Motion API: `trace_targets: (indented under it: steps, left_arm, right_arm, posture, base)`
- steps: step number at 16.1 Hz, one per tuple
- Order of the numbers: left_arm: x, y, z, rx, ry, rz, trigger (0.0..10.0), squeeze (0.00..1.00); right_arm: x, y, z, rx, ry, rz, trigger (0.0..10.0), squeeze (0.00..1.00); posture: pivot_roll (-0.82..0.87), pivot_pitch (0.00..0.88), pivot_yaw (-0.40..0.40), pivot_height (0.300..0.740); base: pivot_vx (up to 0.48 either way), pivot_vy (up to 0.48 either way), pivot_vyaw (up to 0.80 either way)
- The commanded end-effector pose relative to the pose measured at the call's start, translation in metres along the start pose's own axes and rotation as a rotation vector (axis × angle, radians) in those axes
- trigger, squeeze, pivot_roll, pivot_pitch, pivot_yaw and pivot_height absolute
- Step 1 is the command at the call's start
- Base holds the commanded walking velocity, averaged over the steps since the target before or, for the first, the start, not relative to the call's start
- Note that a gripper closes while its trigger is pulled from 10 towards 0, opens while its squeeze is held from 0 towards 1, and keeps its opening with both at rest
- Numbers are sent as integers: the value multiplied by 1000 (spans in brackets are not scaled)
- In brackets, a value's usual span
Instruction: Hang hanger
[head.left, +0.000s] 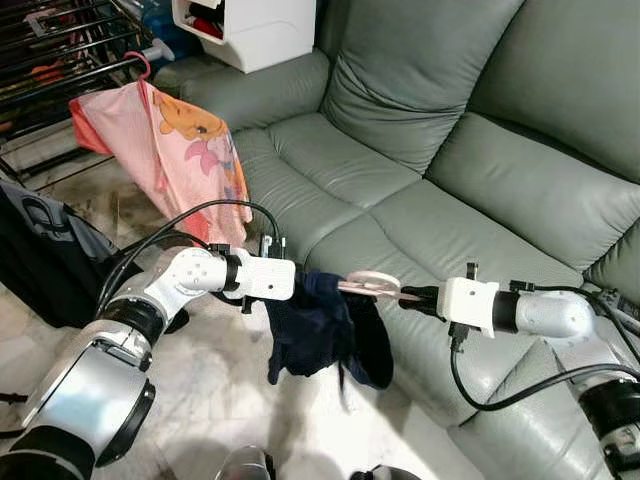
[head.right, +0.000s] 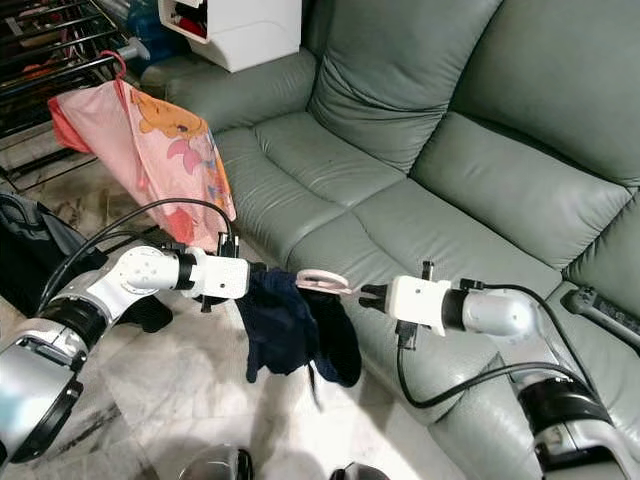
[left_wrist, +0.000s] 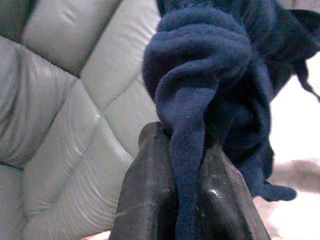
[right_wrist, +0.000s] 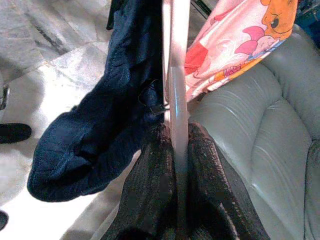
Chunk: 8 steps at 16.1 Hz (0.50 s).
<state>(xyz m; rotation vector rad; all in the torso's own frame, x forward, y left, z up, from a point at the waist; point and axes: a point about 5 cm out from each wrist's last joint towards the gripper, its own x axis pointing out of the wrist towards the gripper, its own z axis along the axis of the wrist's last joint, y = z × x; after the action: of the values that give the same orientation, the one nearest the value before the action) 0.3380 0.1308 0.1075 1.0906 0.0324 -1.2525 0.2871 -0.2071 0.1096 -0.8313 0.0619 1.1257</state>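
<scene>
Holding mid-frame: left gripper (head.left: 297, 281) is clamped on the navy garment (head.left: 325, 330), right gripper (head.left: 408, 296) pinched on the pink hanger (head.left: 368, 284). Garment seems draped over the hanger, above the floor (head.left: 220, 400) beside the sofa (head.left: 420, 150).

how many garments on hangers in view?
2. A navy garment on the pink hanger, held between both grippers; a pink cartoon-print garment hanging on the drying rack. Others may be hidden.

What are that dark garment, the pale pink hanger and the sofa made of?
Navy garment: a soft knit, going by its fuzzy ribbed weave.
Pink hanger: probably plastic, since it looks smooth, glossy and slightly translucent.
Grey-green sofa: leather or an imitation, with a sheen and creased cushions.
</scene>
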Motion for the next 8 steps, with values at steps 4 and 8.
trace_targets:
  steps: [4,8]
  left_arm:
    - [1,-1,-1,-11,20,-38,0,0]
    - [0,-1,-4,-44,24,-28,0,0]
  right_arm:
    - [8,-6,10,-55,-51,-16,10000,0]
    - [9,-8,9,-36,-56,-9,10000,1000]
  posture:
    - [-43,37,53,740]
    - [-41,34,52,740]
  base:
    - [0,0,0]
    - [0,0,0]
